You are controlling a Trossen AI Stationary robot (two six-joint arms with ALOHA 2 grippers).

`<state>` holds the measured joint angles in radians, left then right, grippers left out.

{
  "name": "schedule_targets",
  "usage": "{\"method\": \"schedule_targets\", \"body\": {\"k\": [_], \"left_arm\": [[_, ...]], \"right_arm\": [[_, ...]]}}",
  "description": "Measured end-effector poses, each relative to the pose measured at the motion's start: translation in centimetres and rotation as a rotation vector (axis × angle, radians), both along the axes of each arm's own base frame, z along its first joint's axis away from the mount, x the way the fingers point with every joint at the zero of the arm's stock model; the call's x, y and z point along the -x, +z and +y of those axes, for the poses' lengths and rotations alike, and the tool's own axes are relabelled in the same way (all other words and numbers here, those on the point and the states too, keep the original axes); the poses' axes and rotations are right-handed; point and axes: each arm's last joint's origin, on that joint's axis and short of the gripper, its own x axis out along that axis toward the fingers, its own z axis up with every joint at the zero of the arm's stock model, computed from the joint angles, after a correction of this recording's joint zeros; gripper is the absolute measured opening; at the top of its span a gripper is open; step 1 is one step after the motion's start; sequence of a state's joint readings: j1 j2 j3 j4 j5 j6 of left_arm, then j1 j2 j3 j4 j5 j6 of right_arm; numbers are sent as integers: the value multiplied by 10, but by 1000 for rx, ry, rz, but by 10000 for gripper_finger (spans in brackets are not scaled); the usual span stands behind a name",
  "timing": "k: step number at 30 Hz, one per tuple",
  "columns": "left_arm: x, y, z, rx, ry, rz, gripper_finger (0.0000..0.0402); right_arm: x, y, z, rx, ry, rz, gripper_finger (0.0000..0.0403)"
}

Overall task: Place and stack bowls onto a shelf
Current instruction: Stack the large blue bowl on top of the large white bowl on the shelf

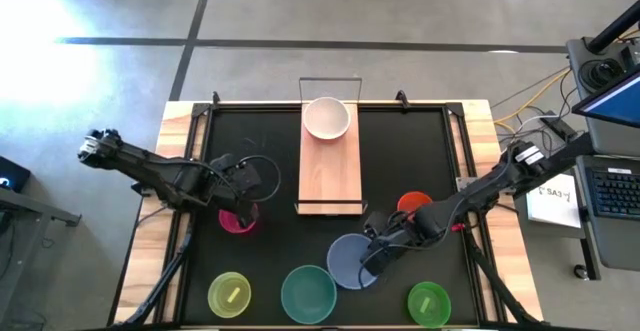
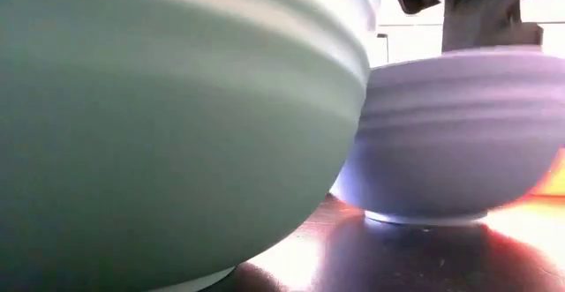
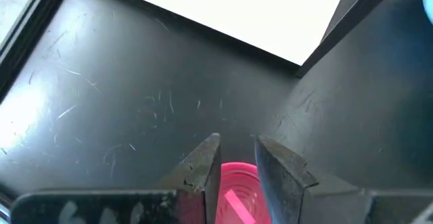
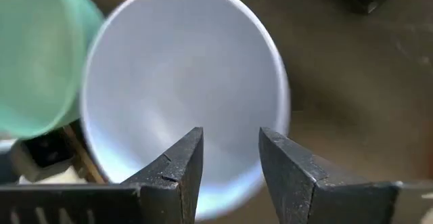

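Observation:
The light-wood shelf (image 1: 330, 176) lies at the table's middle with a white bowl (image 1: 326, 117) standing on its far end. My left gripper (image 1: 243, 205) hovers open over the magenta bowl (image 1: 236, 221), whose inside shows between the fingers (image 3: 237, 191). My right gripper (image 1: 376, 247) is open above the near-right rim of the grey-blue bowl (image 1: 350, 261) (image 4: 183, 82), which stands on the mat (image 2: 459, 124). I see no touch at either gripper. A red-orange bowl (image 1: 414, 203) sits right of the shelf.
Along the near edge stand a yellow-green bowl (image 1: 229, 293), a teal bowl (image 1: 308, 293) close beside the grey-blue one, and a green bowl (image 1: 428, 301). The shelf's wire frame (image 1: 330, 79) rises at its far end. Bare black mat (image 1: 250, 141) lies left of the shelf.

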<state>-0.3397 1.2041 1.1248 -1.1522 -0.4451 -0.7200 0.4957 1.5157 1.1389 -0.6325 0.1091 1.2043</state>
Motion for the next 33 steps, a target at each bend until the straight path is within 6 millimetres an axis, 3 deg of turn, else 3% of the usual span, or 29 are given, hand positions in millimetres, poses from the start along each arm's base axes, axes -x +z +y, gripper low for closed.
{"method": "schedule_targets", "body": {"k": [5,9,16,33], "left_arm": [[0,0,1,-19,4,-6,75],[0,0,1,-19,3,-6,75],[0,-1,0,-20,3,-2,75],[-1,-1,1,-39,6,-4,75]], "right_arm": [[4,15,-4,138,-6,29,132],[7,1,-7,191,-40,81,132],[0,-12,-2,129,-35,58,130],[5,-53,-4,116,-23,95,117]]}}
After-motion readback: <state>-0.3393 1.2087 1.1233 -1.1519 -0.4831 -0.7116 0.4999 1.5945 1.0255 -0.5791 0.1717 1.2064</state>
